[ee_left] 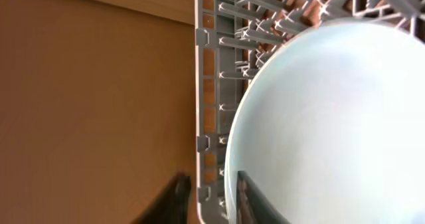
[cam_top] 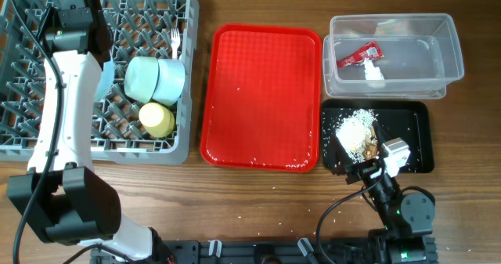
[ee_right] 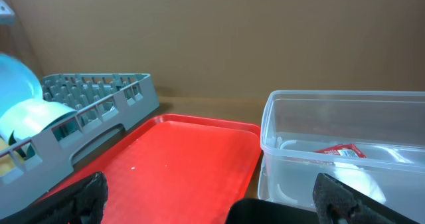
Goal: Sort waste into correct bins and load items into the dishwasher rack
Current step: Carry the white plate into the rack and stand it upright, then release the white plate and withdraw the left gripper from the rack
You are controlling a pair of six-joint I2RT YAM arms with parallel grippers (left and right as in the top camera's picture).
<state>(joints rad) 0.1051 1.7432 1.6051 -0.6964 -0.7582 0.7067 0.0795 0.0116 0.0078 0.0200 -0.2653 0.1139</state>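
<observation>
The grey-blue dishwasher rack (cam_top: 184, 139) holds two pale blue-green bowls (cam_top: 143, 77) (cam_top: 172, 77), a yellow cup (cam_top: 158, 120) and a white fork (cam_top: 176, 41). The pale blue plate (ee_left: 332, 117) stands on edge in the rack (ee_left: 209, 84). My left gripper (ee_left: 214, 201) is barely open, with the plate's rim between its fingers. The clear tub (cam_top: 438, 60) holds the red sachet (cam_top: 358, 56) and white paper (cam_top: 374, 72). The black tray (cam_top: 419, 135) holds food scraps (cam_top: 356, 131). My right gripper (ee_right: 216, 197) is wide open and empty, well above the black tray. The spoon is not in view.
The flat red serving tray (cam_top: 262, 92) lies between the rack and the bins, with a few crumbs on it. My left arm reaches over the rack's left half. Crumbs lie on the wood near the table's front edge. The tub (ee_right: 279, 117) is right of the red tray (ee_right: 179, 164).
</observation>
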